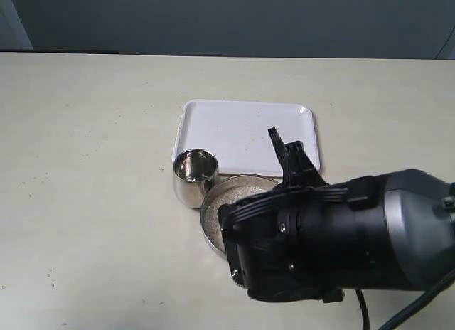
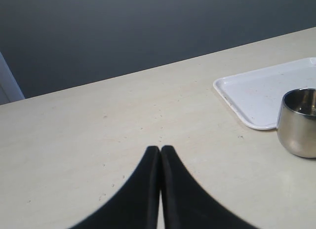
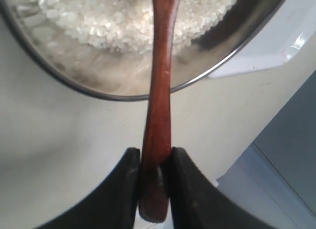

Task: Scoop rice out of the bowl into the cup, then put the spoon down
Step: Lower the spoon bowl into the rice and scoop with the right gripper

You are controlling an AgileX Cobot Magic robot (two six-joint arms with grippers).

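Here the right gripper (image 3: pixel 157 175) clamps the wooden spoon (image 3: pixel 161 86) near the end of its handle, which crosses the rim of the steel bowl (image 3: pixel 94 83) toward the rice (image 3: pixel 123 17); the scoop itself is out of view. To load well, I'd dip shallow, lift level, then travel slowly to the cup (image 1: pixel 193 175) right beside the bowl. The left gripper (image 2: pixel 160 157) hangs pinched together, empty, over the table (image 2: pixel 74 140).
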